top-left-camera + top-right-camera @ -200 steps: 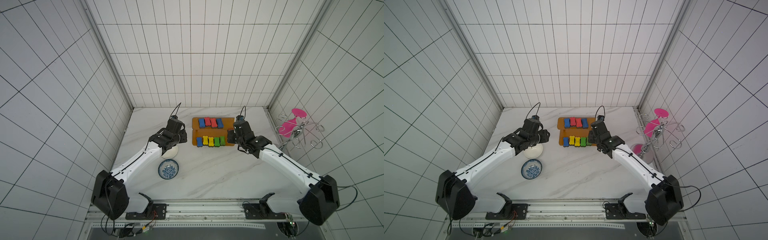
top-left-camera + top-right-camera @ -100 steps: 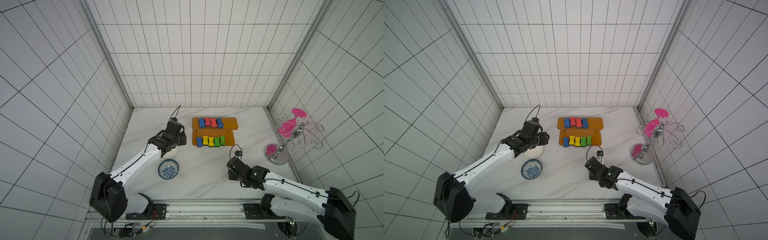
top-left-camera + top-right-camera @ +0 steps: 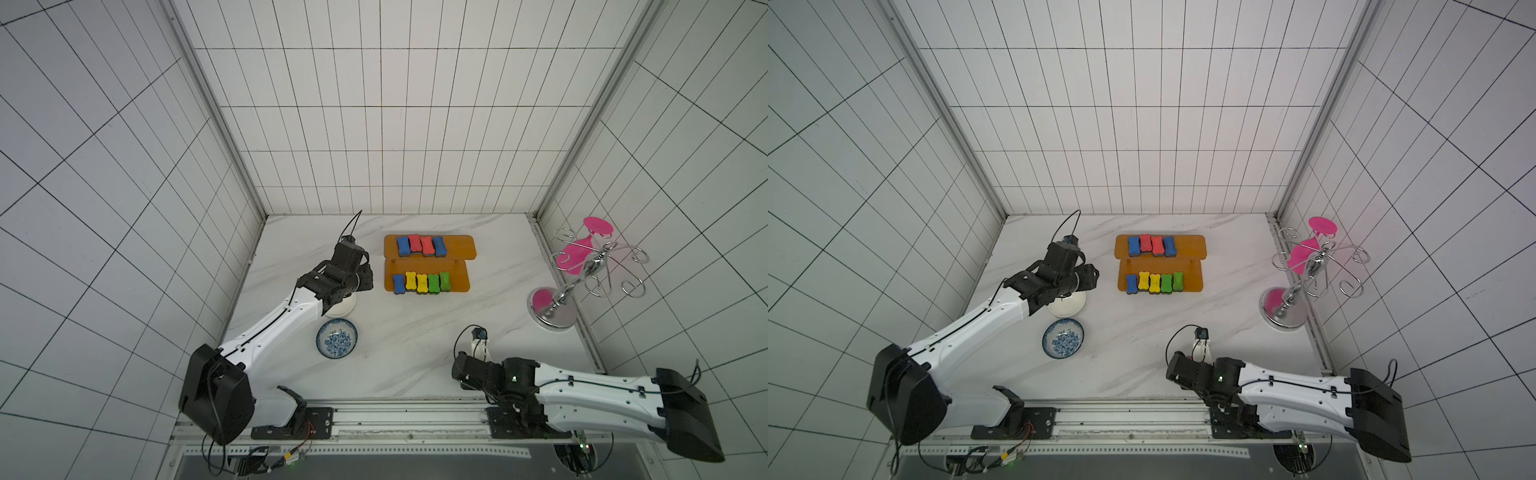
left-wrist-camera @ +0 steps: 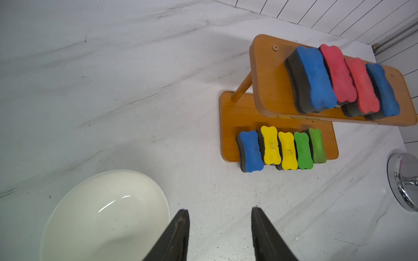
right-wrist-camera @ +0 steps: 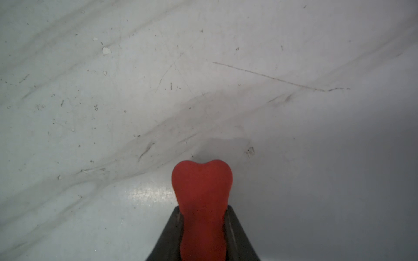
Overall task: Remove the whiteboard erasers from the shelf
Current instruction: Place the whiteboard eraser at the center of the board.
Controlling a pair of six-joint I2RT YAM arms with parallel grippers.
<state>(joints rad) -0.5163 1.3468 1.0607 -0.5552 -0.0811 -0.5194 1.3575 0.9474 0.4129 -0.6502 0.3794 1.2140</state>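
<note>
1. Since a second ago the right arm [image 3: 582,386] has swung away from the shelf [image 3: 457,249] to the front of the desk [image 3: 415,332]. The same five erasers sit on the lower board. The left arm [image 3: 282,320] has barely shifted.
2. In both top views nine erasers [image 3: 422,246] remain on the orange two-tier shelf. Blue, red, red and blue lie on the upper board. Blue, yellow, yellow, green and green lie along the front edge of the lower board. The right pincer [image 3: 1181,365] is well apart from the shelf. The left pincer [image 3: 365,278] hangs near the shelf's left end, above a white bowl [image 3: 347,307].
3. In the left wrist view the erasers are bone-shaped foam blocks with dark grey undersides, packed side by side in each row. Faint dark marks on the two yellow tops are too small to read. The left pincer stands partly open with nothing between its jaws and is clear of the shelf.
4. In the right wrist view the right pincer is clamped on a red eraser [image 5: 202,180]. Its rounded end sticks out past the fingertips, over bare desk.
</note>
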